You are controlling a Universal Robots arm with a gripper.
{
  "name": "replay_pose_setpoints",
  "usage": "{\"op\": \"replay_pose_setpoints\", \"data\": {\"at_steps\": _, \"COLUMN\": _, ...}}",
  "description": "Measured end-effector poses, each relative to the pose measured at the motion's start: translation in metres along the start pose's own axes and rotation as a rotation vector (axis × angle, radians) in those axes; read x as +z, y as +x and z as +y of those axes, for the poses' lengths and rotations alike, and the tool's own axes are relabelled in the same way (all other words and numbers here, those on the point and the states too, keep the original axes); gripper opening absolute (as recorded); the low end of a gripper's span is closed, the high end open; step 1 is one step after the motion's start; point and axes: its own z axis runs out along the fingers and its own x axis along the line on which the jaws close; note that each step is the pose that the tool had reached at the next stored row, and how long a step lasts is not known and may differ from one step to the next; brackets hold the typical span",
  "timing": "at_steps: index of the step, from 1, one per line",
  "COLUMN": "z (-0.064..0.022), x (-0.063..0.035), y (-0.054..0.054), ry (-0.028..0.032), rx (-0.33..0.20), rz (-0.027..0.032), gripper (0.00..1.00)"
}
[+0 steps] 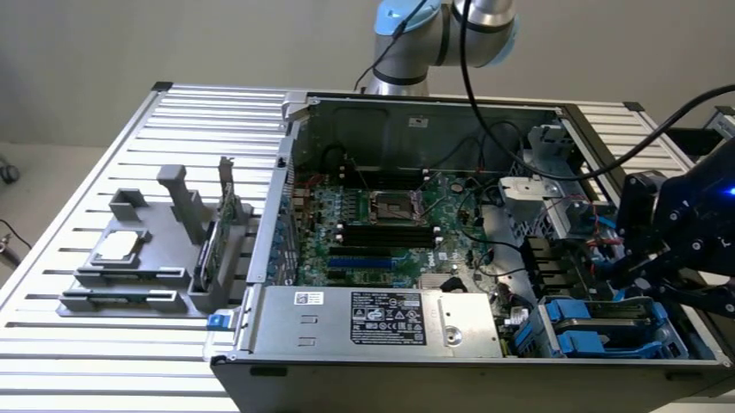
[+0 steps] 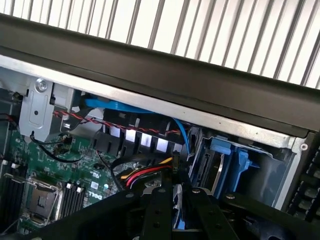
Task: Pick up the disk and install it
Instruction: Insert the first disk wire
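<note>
Black links of the tool (image 2: 175, 210) fill the lower middle of the wrist frame, its fingers drawn close at the black connector end of the red, yellow and black cables. In the exterior view the tool (image 1: 643, 271) hangs at the right of the frame, above the blue-railed drive bay (image 1: 597, 331) in the lower right corner of the open grey computer case (image 1: 379, 318). That case rests on a slatted aluminium table (image 1: 69, 215). Doing this step well likely means keeping the disk's rails square to the bay's guides and clear of the red, yellow and black cable bundle (image 2: 145, 172) beside it.
</note>
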Motion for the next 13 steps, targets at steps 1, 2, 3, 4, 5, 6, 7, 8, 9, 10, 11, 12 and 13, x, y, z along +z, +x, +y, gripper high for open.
{"op": "replay_pose_setpoints", "data": {"at_steps": 1, "z": 0.0, "x": -0.0001, "y": 0.0, "ry": 0.0001, "rx": 0.008, "rz": -0.0034, "gripper": 0.17}}
{"op": "replay_pose_setpoints", "data": {"at_steps": 2, "z": 0.0, "x": -0.0002, "y": 0.0, "ry": 0.0002, "rx": 0.015, "rz": -0.0073, "gripper": 0.17}}
{"op": "replay_pose_setpoints", "data": {"at_steps": 3, "z": 0.0, "x": -0.0003, "y": 0.0, "ry": 0.0003, "rx": 0.023, "rz": -0.011, "gripper": 0.17}}
{"op": "replay_pose_setpoints", "data": {"at_steps": 4, "z": 0.0, "x": -0.0004, "y": -0.0001, "ry": 0.0005, "rx": 0.03, "rz": -0.0152, "gripper": 0.17}}
{"op": "replay_pose_setpoints", "data": {"at_steps": 5, "z": -0.0001, "x": -0.0004, "y": -0.0001, "ry": 0.0008, "rx": 0.038, "rz": -0.0196, "gripper": 0.17}}
{"op": "replay_pose_setpoints", "data": {"at_steps": 6, "z": 0.0, "x": -0.0006, "y": -0.0001, "ry": 0.001, "rx": 0.045, "rz": -0.024, "gripper": 0.17}}
{"op": "replay_pose_setpoints", "data": {"at_steps": 7, "z": -0.0001, "x": -0.0007, "y": -0.0002, "ry": 0.0012, "rx": 0.052, "rz": -0.0281, "gripper": 0.17}}
{"op": "replay_pose_setpoints", "data": {"at_steps": 8, "z": -0.0001, "x": -0.0007, "y": -0.0002, "ry": 0.0014, "rx": 0.059, "rz": -0.0322, "gripper": 0.17}}
{"op": "replay_pose_setpoints", "data": {"at_steps": 9, "z": -0.0001, "x": -0.0008, "y": -0.0002, "ry": 0.0016, "rx": 0.067, "rz": -0.0361, "gripper": 0.17}}
{"op": "replay_pose_setpoints", "data": {"at_steps": 10, "z": -0.0001, "x": -0.0009, "y": -0.0003, "ry": 0.002, "rx": 0.074, "rz": -0.0399, "gripper": 0.17}}
{"op": "replay_pose_setpoints", "data": {"at_steps": 11, "z": -0.0001, "x": -0.001, "y": -0.0003, "ry": 0.0023, "rx": 0.08, "rz": -0.043, "gripper": 0.17}}
{"op": "replay_pose_setpoints", "data": {"at_steps": 12, "z": -0.0002, "x": -0.0011, "y": -0.0003, "ry": 0.0027, "rx": 0.087, "rz": -0.0456, "gripper": 0.17}}
{"op": "replay_pose_setpoints", "data": {"at_steps": 13, "z": -0.0002, "x": -0.0013, "y": -0.0004, "ry": 0.0033, "rx": 0.092, "rz": -0.0481, "gripper": 0.17}}
